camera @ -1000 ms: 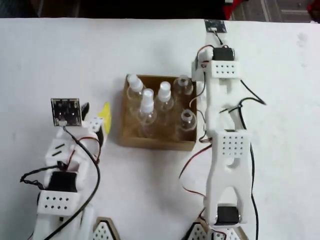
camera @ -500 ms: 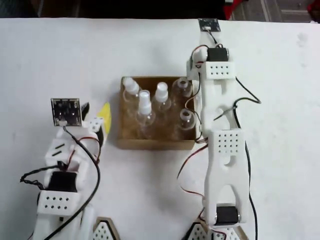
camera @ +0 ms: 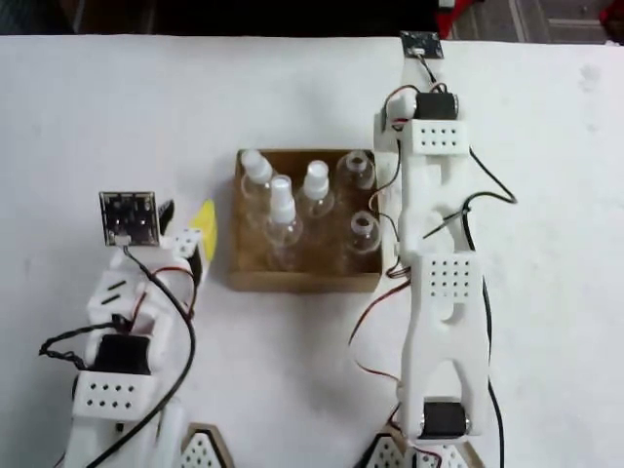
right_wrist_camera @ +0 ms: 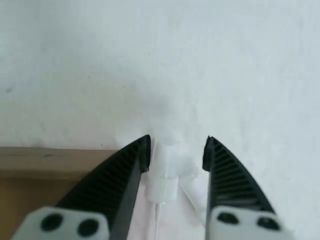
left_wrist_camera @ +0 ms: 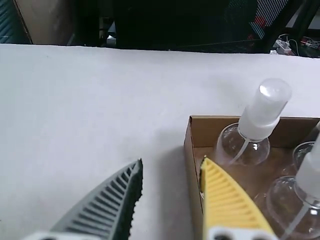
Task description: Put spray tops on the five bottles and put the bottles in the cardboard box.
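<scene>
Right gripper (right_wrist_camera: 175,150): released, black fingers parted either side of a white spray top (right_wrist_camera: 162,175), touching one finger and clear of the other. Just off the far right corner of the cardboard box (camera: 302,280), mid-table (camera: 117,107).

Left gripper (left_wrist_camera: 170,177): slack too, grasping nothing, just left of the box's left wall.

Inside the box: five bottles (camera: 363,234), three capped with sprayers, two along the right wall bare-necked.

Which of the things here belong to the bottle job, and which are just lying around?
Job: cardboard box; three capped bottles and two open bottles in it; spray top inside the open right gripper; left gripper beside the box.
Lying about: red object beyond the table.
</scene>
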